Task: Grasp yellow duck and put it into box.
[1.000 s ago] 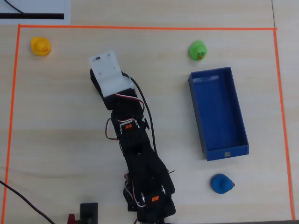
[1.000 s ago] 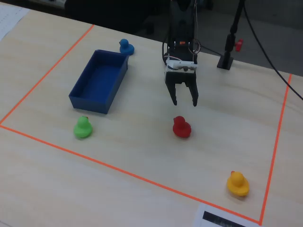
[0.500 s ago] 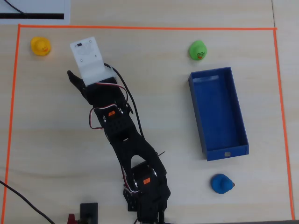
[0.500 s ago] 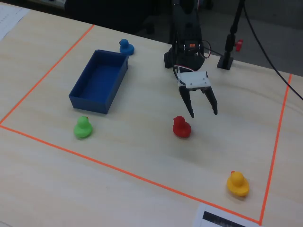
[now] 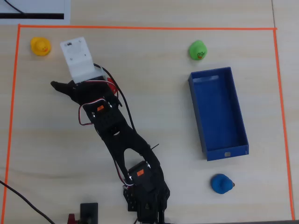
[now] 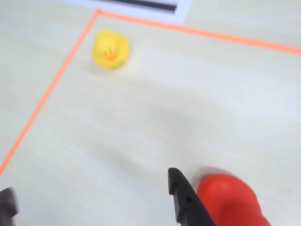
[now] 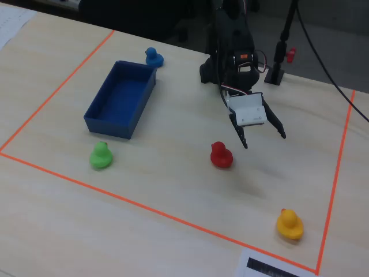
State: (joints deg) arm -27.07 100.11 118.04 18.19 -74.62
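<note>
A lab bench: orange tape outline point(image 7: 144, 208), camera stand point(image 7: 277, 72).

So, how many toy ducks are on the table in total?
4. The yellow duck sits near a tape corner, the red duck beside the gripper, the green duck and the blue duck at opposite ends of the box.

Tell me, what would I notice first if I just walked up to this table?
Probably the black robot arm in the middle, its open gripper hanging above the table near the red duck. Then the long blue box on the fixed view's left, and the little yellow duck alone in the near right corner of the orange tape.
</note>
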